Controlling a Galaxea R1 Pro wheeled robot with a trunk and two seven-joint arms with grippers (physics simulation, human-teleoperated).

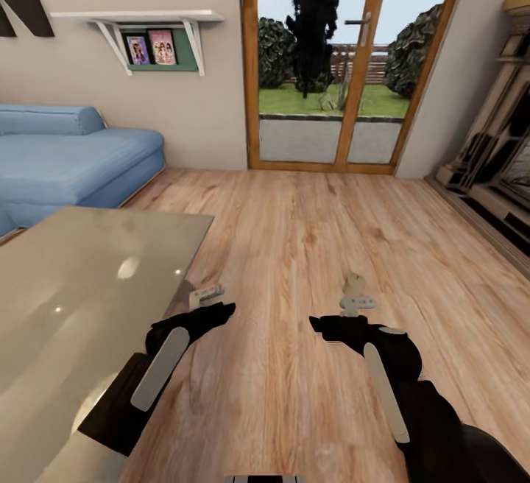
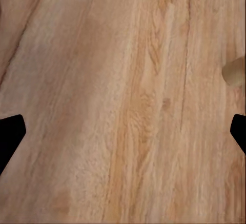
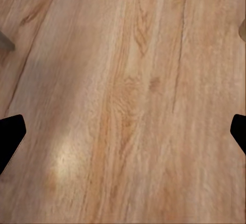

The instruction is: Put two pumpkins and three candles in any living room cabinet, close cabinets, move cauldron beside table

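Table (image 1: 88, 284), glossy grey, flat rectangular top, just left of left gripper (image 1: 208, 294), one corner right beside it. Left gripper spread wide above warm grained plank floor (image 1: 309, 247). Right gripper (image 1: 355, 299) likewise wide, well apart from table.

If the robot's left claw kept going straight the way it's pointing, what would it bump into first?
Probably the wooden floor. The left wrist view, looking along the open left gripper, shows bare planks between its fingers, though depth is unclear.
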